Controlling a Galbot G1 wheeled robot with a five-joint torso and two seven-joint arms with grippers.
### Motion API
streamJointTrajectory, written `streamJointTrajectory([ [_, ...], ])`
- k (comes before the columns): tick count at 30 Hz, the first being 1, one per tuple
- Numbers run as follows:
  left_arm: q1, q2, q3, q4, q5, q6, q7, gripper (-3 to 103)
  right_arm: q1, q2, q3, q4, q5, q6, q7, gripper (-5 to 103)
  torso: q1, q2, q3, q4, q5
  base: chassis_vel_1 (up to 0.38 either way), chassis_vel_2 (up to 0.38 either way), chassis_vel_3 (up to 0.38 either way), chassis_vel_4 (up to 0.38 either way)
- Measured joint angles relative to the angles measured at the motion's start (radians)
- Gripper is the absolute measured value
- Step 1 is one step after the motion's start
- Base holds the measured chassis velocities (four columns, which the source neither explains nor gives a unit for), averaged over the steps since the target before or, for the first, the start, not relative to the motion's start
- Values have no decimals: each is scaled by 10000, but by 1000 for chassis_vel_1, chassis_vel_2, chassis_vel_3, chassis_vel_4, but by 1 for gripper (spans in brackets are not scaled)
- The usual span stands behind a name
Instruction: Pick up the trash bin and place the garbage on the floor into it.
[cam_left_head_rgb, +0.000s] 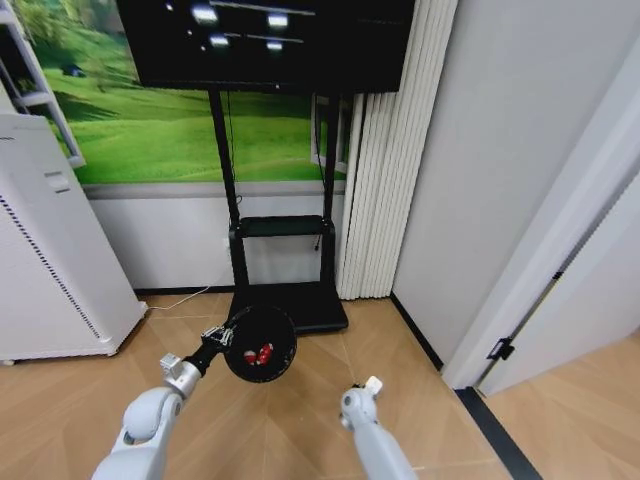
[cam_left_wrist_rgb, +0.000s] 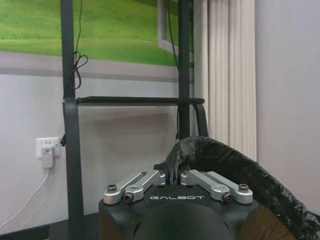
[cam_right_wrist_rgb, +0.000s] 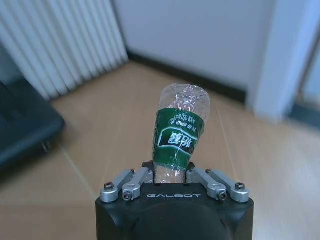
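Nearest the robot, the right tool (cam_right_wrist_rgb: 170, 176) is held low over the herringbone wood floor (cam_left_head_rgb: 420, 420), and its fingers are clamped on the neck of a small clear bottle with a green label (cam_right_wrist_rgb: 175, 135), which stands up out of the grip. In the head view that tool (cam_left_head_rgb: 372, 384) is seen at the end of the right arm, to the right of the bin and apart from it.

A little farther out, the left tool (cam_left_wrist_rgb: 177, 176) is closed on the rim of the small black trash bin (cam_left_head_rgb: 260, 345), where a fold of the black liner (cam_left_wrist_rgb: 235, 165) is pinched between the fingers. The bin is held off the floor and tilted so that its opening is turned towards the head camera. Inside it, red pieces (cam_left_head_rgb: 264, 352) can be made out; what exactly they are is too small to tell.

From this the task is judged well advanced: the bin has been picked up, some litter is already inside, and the bottle is in hand but not yet over the opening. No other litter is seen on the visible floor.

Beyond stand the black screen stand (cam_left_head_rgb: 285, 260) and, at the left, the white air purifier (cam_left_head_rgb: 50, 260)
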Motion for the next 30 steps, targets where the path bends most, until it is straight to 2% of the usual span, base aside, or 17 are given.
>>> streamJointTrajectory([
  [1,0,0,0,0,0,0,0,7,0,0,0,0,0,0,0,25,0,0,0,0,0,0,0,0,0],
  [2,-13,1,-1,71,-4,-1,13,7,-284,-232,448,483,-1288,135,-1431,25,0,0,0,-2,1,0,0,0,0],
  [3,-38,2,35,131,-9,-1,17,7,-450,-392,742,712,-2278,394,-2388,25,0,0,0,-1,0,0,0,0,0],
  [4,-38,2,35,131,-9,-1,17,7,-450,-392,742,712,-2278,394,-2388,25,0,0,0,-1,0,0,0,0,0],
  [6,-82,35,124,289,-77,11,75,7,-724,-696,1339,979,-3929,1404,-4190,25,0,0,1,-4,2,0,0,0,0],
  [7,-82,35,124,289,-77,11,75,7,-724,-696,1339,979,-3929,1404,-4190,25,0,0,1,-4,2,0,0,0,0],
  [8,-92,60,148,362,-120,22,95,7,-776,-709,1620,1084,-4330,1807,-4719,25,0,0,0,-3,3,0,0,0,0],
  [9,-134,144,186,561,-240,51,152,7,-875,-784,2060,1359,-4834,2609,-5743,25,0,0,0,-2,0,0,0,0,0],
  [10,-161,202,199,673,-303,73,201,7,-960,-882,2278,1609,-5013,2988,-6371,25,1,0,1,1,1,0,0,0,0],
  [11,-161,202,199,673,-303,73,201,7,-960,-882,2278,1609,-5013,2988,-6371,25,1,0,1,1,1,0,0,0,0],
  [12,-217,282,211,820,-389,119,283,7,-1082,-1036,2483,2000,-5123,3260,-7036,25,1,0,0,1,2,0,0,0,0],
  [14,-360,358,285,998,-538,232,371,7,-1467,-1433,2609,3049,-5149,3234,-7843,25,0,0,0,5,0,0,0,0,0],
  [15,-360,358,285,998,-538,232,371,7,-1467,-1433,2609,3049,-5149,3234,-7843,25,0,0,0,5,0,0,0,0,0],
  [17,-538,334,469,1117,-588,310,381,7,-2110,-1866,2473,4287,-4753,2650,-8391,25,0,1,0,-4,-1,0,0,0,0],
  [20,-838,24,904,1214,-541,390,343,7,-2939,-2332,1905,5809,-3647,1771,-8723,25,1,0,0,-4,1,0,0,0,0],
  [25,-1144,-600,1597,1211,-250,484,164,7,-3277,-2519,1028,6840,-3072,1218,-9051,25,1,1,0,-1,-1,0,0,0,0],
  [30,-1294,-919,1884,1261,-79,500,120,7,-3126,-2542,340,7037,-2884,679,-8849,25,1,1,0,-1,1,0,0,0,0],
])
